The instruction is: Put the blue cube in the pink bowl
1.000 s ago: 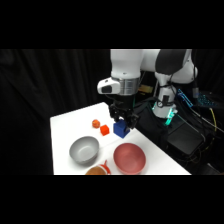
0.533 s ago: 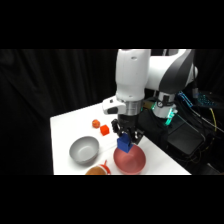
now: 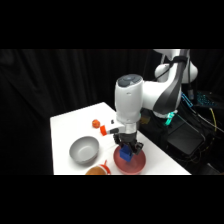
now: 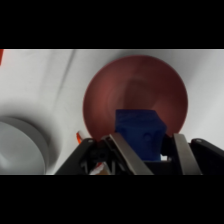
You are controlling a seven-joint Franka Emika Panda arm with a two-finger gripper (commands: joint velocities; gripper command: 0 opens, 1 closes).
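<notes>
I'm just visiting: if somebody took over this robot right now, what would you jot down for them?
Gripper: shut on the blue cube, held over the pink bowl.
Nearby: grey bowl, orange bowl at the table's front edge, small orange-red cube behind.
Done: cube picked up and carried to the bowl.
Left: open the fingers to release it, then lift away.

The white arm's two-finger gripper [image 3: 128,150], clamping the small dark-blue cube [image 4: 141,133], fills the space over the wide salmon-pink bowl [image 3: 139,163] at the white table's [image 3: 70,125] near edge; the round grey bowl [image 3: 84,149] stands close beside it; the far corner lies bare
</notes>
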